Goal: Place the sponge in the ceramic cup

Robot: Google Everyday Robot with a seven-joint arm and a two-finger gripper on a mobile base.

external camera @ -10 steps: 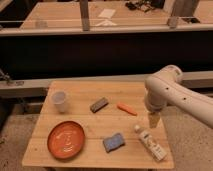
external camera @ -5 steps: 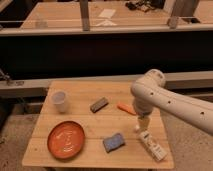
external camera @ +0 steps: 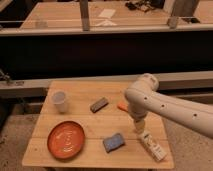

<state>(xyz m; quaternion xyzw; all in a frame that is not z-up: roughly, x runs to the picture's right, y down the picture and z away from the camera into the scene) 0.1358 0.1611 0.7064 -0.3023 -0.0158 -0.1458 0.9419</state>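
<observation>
Sponge (external camera: 114, 142) on table (external camera: 82, 90) near pincer (external camera: 139, 128), not touching; pincer open/closed: can't tell. Ceramic cup (external camera: 59, 101) well apart.

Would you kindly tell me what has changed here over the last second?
The arm swung left over the table, bringing the gripper nearer the sponge; nothing was picked up. The sponge, ceramic cup, orange plate and dark block stayed put.
</observation>
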